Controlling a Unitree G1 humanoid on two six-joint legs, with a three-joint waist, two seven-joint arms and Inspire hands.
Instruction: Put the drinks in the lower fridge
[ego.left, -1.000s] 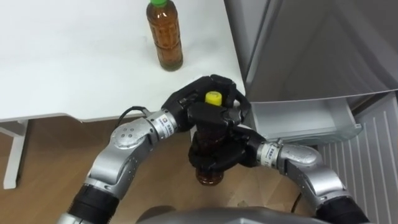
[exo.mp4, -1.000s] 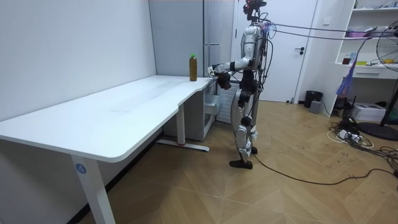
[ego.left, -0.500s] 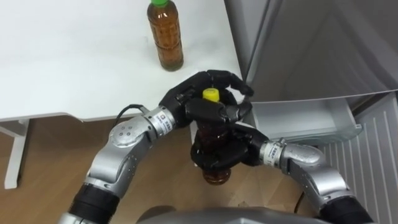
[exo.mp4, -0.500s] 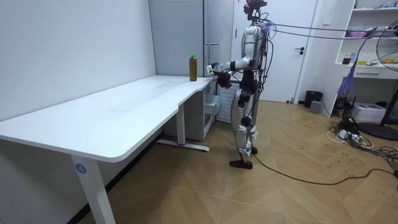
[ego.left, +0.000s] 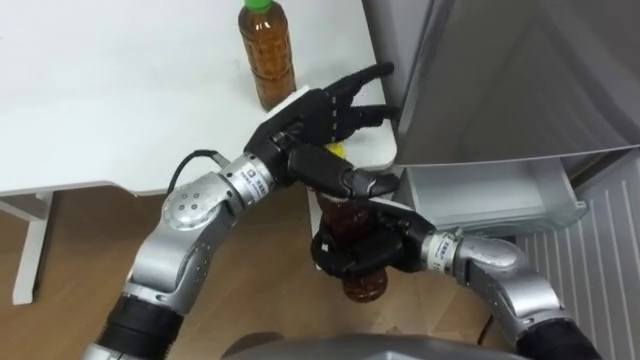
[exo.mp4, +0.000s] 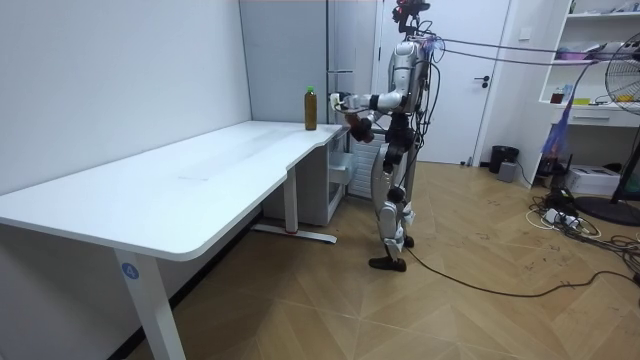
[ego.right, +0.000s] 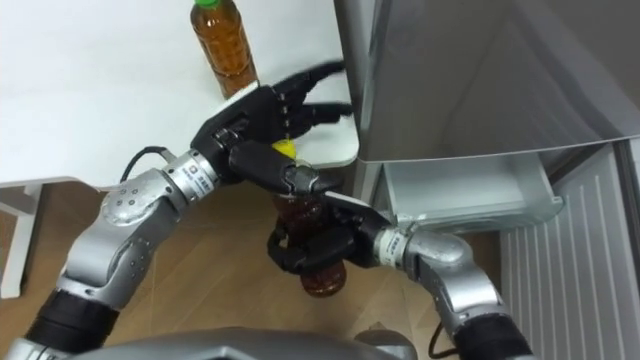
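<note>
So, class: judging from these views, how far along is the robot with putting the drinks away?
Done: the yellow-capped bottle is off the table. In hand: the right hand has its fingers curled round it, below the open left hand. Left: that bottle must go into the fridge, and the green-capped bottle stands on the table, untouched.

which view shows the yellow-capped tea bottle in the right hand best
The right eye view: the yellow-capped tea bottle shows cap, neck and base around the right hand. In the left eye view the left hand covers most of the cap. The room view shows a dark speck.
</note>
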